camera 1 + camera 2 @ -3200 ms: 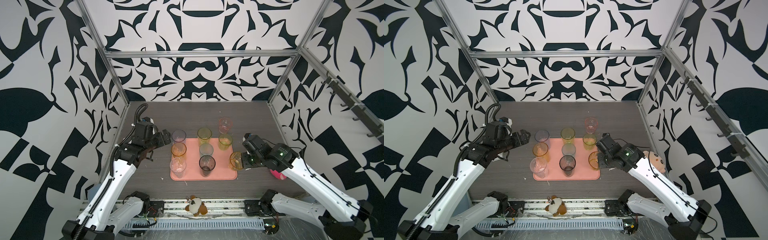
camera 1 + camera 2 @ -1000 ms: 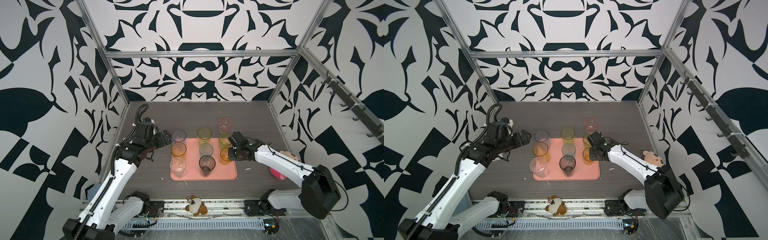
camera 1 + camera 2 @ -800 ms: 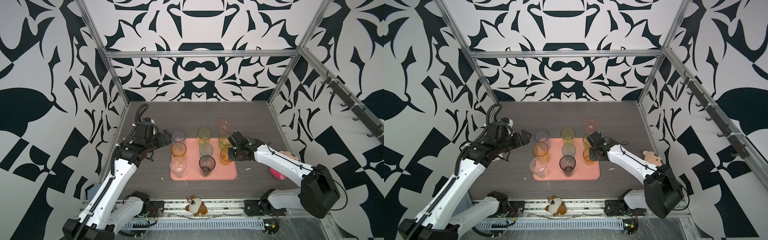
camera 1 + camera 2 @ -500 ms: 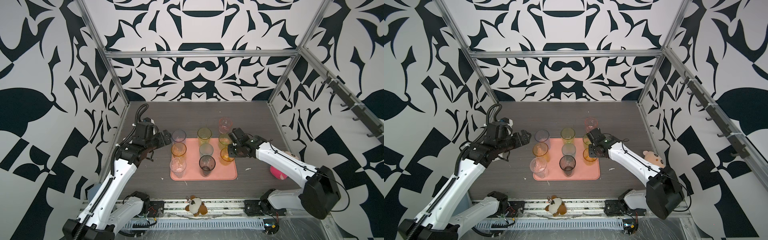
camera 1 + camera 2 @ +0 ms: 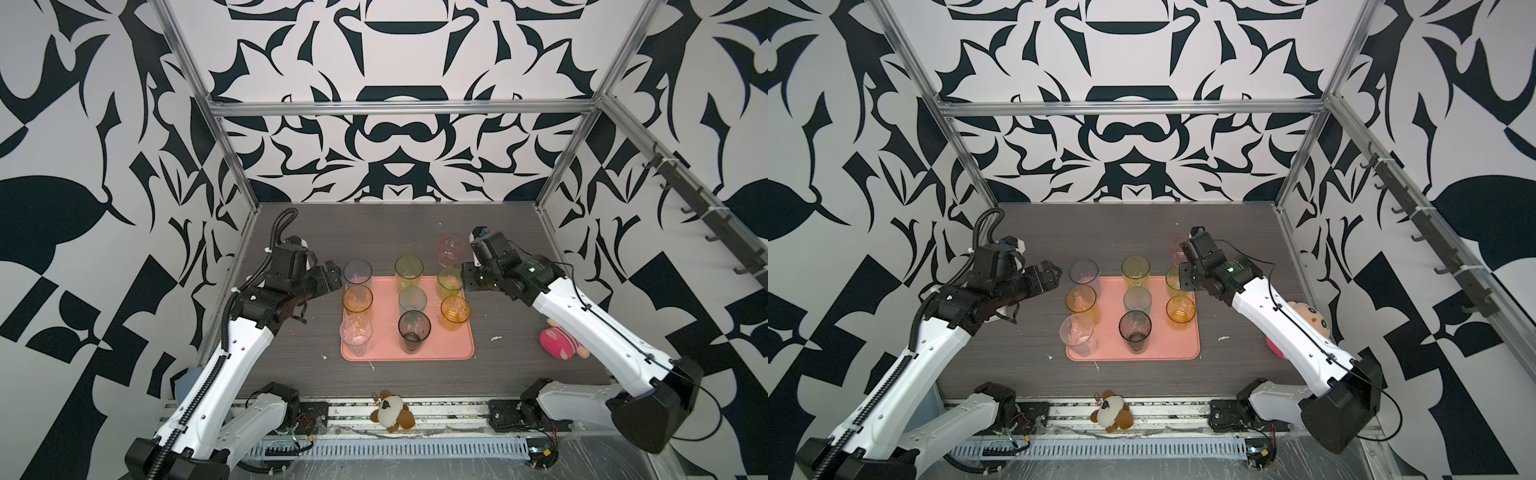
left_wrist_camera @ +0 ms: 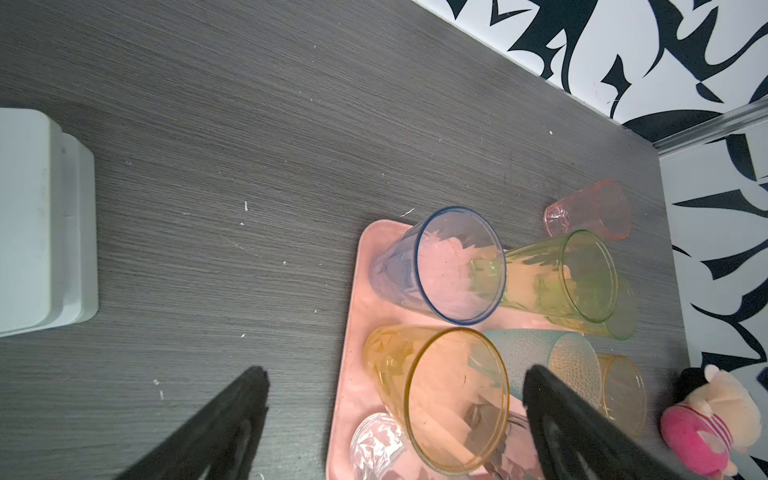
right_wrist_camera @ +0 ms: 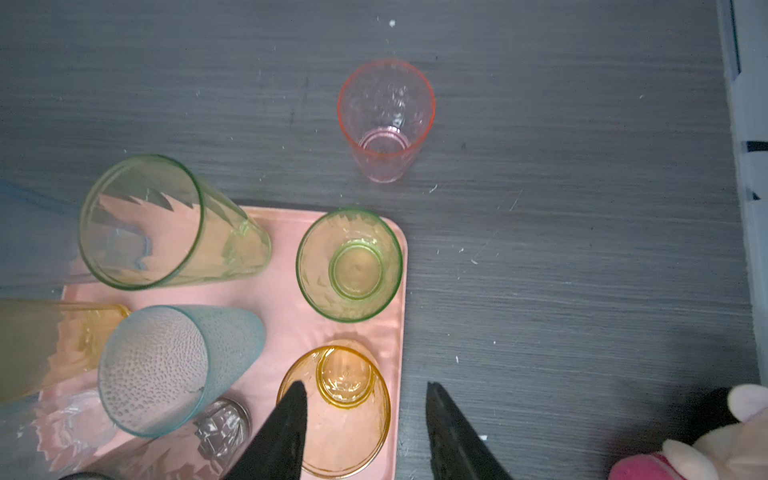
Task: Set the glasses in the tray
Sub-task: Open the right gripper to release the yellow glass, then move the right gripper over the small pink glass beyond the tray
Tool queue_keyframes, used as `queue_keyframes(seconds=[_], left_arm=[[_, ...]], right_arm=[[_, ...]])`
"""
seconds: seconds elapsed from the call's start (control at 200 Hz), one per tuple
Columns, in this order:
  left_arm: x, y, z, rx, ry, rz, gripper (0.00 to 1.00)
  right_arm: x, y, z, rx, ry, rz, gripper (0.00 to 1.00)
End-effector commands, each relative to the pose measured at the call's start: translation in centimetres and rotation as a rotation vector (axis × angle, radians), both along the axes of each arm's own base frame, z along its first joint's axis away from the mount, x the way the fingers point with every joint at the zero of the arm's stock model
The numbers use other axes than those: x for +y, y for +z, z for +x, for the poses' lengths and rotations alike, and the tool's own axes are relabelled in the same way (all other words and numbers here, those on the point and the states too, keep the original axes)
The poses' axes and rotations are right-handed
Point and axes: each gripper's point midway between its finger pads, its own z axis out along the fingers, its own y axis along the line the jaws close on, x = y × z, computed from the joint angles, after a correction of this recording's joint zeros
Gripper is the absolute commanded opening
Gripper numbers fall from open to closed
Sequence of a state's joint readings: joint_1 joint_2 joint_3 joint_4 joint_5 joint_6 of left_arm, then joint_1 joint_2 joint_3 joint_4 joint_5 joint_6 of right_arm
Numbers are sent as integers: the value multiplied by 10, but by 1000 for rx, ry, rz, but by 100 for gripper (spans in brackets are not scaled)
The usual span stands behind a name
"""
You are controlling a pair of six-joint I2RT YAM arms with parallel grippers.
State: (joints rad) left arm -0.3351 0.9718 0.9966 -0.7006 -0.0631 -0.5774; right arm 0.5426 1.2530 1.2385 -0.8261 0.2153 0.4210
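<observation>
White shells, black joints. The left arm (image 5: pixel 245 345) carries a ribbed black conduit (image 5: pixel 275 228); the right arm (image 5: pixel 582 328), thin black wires and perhaps a tiny green light.

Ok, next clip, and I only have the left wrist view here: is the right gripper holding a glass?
Observer: No. The right gripper has its jaws apart and grips nothing; the short orange glass below it stands free on the tray.
Operator: I count eight glasses. Is there a ninth?
Observer: Yes. In both top views a smoky grey glass stands upright near the tray's front edge, to the right of the clear glass.
Operator: Any clutter besides the pink toy?
Observer: A brown and white plush toy lies on the front rail.
</observation>
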Motion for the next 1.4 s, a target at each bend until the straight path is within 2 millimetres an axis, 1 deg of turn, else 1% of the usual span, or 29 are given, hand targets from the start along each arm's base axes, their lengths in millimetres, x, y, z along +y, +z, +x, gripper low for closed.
queue_keyframes(seconds=[0.0,0.055,0.245,0.275,0.465,0.555,0.775,1.035,1.2,1.395], left_arm=[[2,7,-1,-7,3,9,100],[1,8,0,-11,3,9,100],[1,9,2,-15,4,11,100],[2,8,2,-14,4,12,99],[2,8,3,-14,9,20,100],[3,6,5,-9,10,25,99],[2,5,9,-4,12,35,99],[2,5,11,-1,10,39,100],[1,3,13,3,11,40,100],[0,-1,15,11,9,41,100]], right_arm=[[-8,24,15,-63,-9,-34,50],[-9,29,23,-80,-8,-35,50],[-11,38,55,-100,-28,-2,51],[-6,38,58,-93,-8,21,51],[-9,40,89,-97,-29,44,51],[-9,37,102,-93,-31,65,51],[-13,19,129,-49,-55,86,50],[-23,-3,151,6,-91,86,50],[-26,-18,158,47,-101,89,50],[-29,-37,160,97,-109,84,50]])
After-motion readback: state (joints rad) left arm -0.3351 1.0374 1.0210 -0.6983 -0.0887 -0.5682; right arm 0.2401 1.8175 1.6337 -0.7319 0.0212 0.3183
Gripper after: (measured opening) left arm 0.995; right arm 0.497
